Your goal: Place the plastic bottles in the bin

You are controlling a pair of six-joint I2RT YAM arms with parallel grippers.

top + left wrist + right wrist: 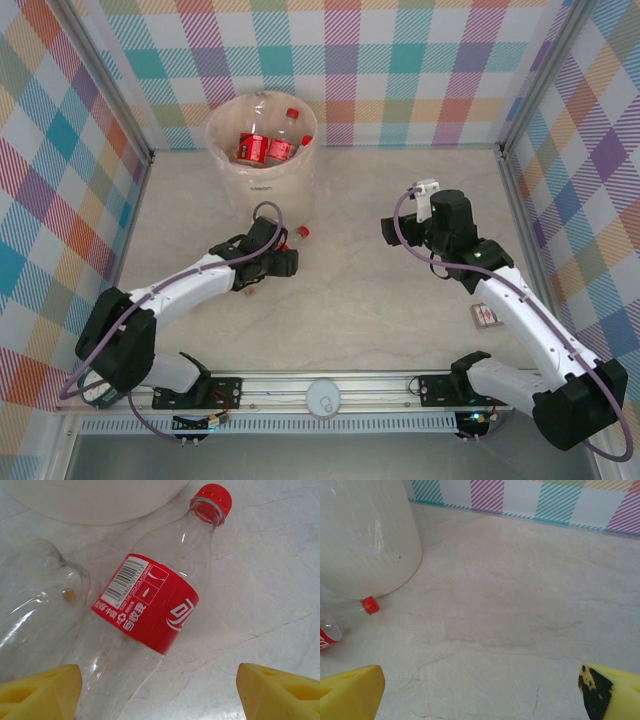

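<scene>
My left fingers (35, 692) stand apart, straddling a red-labelled bottle (150, 605) that lies on the table (270, 580) with its cap toward the bin (90, 500). The right-hand finger is clear of it. A crushed bottle (35, 605) lies just beside it. More bottles (262, 148) sit inside the bin. My right fingers (350, 690) gape wide above the table.

Chinese characters and a barcode mark the bottle (145, 605).
</scene>
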